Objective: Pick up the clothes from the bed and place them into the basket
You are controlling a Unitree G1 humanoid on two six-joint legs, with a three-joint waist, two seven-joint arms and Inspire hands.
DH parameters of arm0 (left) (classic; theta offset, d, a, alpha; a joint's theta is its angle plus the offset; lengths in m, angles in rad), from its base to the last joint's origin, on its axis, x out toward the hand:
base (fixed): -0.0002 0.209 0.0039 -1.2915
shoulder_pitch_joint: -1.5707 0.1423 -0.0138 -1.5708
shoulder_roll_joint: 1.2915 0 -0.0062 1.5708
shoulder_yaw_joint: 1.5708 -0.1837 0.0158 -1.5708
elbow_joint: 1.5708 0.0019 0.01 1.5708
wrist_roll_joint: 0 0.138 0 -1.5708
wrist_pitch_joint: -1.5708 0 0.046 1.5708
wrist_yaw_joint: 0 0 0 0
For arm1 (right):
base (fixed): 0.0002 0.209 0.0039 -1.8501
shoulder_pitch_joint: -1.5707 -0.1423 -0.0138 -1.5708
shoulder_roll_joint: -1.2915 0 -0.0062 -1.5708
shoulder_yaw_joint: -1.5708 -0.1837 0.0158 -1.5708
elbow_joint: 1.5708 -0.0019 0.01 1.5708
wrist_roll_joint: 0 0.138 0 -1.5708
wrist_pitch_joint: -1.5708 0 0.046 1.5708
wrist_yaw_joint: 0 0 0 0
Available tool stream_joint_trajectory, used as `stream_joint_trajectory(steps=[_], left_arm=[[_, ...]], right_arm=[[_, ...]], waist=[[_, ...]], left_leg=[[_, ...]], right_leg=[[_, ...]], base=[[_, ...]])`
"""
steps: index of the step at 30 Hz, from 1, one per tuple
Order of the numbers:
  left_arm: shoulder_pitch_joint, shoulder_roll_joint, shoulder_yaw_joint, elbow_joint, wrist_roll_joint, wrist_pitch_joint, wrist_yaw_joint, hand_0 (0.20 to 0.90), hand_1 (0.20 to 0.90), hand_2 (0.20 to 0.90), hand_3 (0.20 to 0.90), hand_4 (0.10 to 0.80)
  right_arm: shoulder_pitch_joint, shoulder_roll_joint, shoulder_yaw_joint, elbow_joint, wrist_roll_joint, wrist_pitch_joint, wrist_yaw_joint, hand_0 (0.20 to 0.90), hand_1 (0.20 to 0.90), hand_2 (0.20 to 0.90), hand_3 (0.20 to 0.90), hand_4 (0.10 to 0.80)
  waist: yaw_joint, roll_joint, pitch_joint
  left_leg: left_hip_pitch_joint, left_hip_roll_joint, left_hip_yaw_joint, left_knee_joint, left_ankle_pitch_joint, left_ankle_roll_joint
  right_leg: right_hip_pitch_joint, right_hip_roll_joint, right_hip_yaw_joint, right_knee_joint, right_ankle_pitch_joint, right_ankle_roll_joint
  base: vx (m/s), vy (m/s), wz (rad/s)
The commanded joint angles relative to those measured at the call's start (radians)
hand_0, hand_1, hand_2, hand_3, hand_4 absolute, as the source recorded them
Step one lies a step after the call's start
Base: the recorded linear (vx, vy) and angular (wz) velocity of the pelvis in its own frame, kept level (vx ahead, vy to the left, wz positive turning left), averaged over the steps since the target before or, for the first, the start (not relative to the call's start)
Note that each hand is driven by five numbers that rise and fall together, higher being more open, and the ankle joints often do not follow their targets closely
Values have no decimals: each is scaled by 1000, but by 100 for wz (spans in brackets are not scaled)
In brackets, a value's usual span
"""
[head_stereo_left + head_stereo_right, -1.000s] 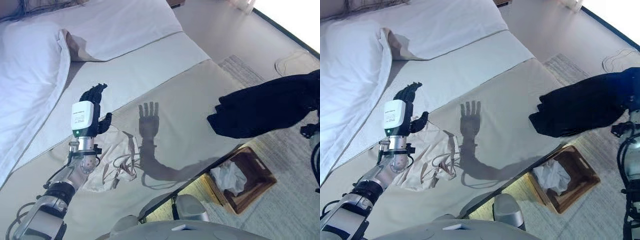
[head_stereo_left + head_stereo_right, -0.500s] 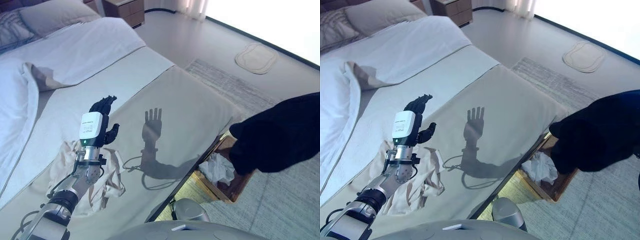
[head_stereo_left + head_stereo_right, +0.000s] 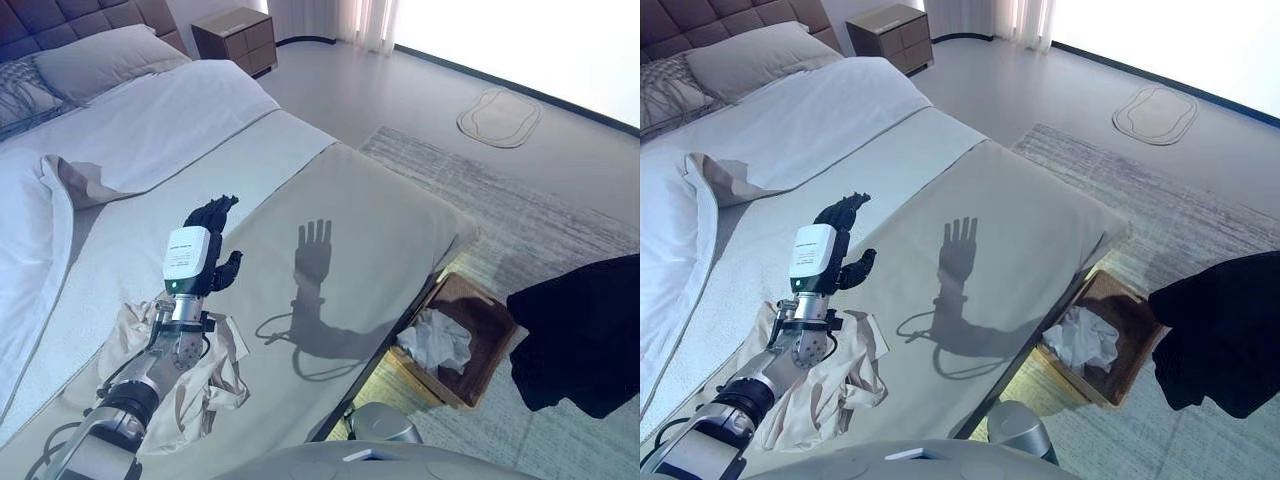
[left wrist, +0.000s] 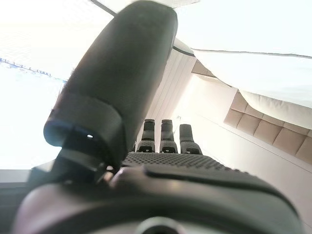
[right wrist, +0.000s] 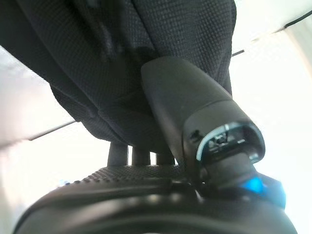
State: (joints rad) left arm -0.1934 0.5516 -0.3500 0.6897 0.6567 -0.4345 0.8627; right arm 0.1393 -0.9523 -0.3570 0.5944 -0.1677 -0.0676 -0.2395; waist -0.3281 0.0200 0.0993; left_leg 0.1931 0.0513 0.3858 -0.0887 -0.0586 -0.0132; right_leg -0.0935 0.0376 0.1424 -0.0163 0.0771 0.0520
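A black garment hangs at the right, over the rug just right of the brown basket. In the right wrist view my right hand is shut on that black cloth, thumb pressed against it and fingers behind it. The garment hides this hand in the eye views. The basket stands on the floor against the bed's edge and holds a crumpled white cloth. My left hand is raised above the bed, open and holding nothing. A beige garment lies crumpled on the bed beneath that forearm.
A folded-back white duvet and pillows lie at the head of the bed. A wooden nightstand stands beyond it. A grey rug runs along the bed, with a small pale mat farther off.
The camera has swung, shifting the whole scene. The black garment has gone right and lower, from over the bed's edge to beside the basket. My left hand stays raised and open.
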Motion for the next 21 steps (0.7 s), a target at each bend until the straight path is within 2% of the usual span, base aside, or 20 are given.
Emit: stream_joint_trajectory(steps=[1,10,21], left_arm=[[-71,67,-1,-15,-49,-25,24,900,900,900,900,800],[-80,73,-14,-37,-57,-23,3,900,900,900,900,800],[-101,47,-29,-69,-65,-3,43,900,900,900,900,800]], right_arm=[[-154,-91,-11,24,36,-65,-43,300,300,300,200,100],[-176,-52,44,53,21,-53,-30,300,300,300,200,100],[-222,-49,86,100,7,-36,-17,300,300,300,200,100]], waist=[[31,-39,-62],[27,-5,-46],[1,81,3]], left_leg=[[-87,19,-31,163,-82,5],[-108,21,-22,170,-80,1],[-130,-1,-16,162,-83,4]], right_leg=[[13,-45,-43,87,-45,54],[-7,-52,-61,88,-45,54],[-37,-58,-42,72,-41,61]], base=[[4,-64,-4],[-44,-57,5],[-66,9,-2]])
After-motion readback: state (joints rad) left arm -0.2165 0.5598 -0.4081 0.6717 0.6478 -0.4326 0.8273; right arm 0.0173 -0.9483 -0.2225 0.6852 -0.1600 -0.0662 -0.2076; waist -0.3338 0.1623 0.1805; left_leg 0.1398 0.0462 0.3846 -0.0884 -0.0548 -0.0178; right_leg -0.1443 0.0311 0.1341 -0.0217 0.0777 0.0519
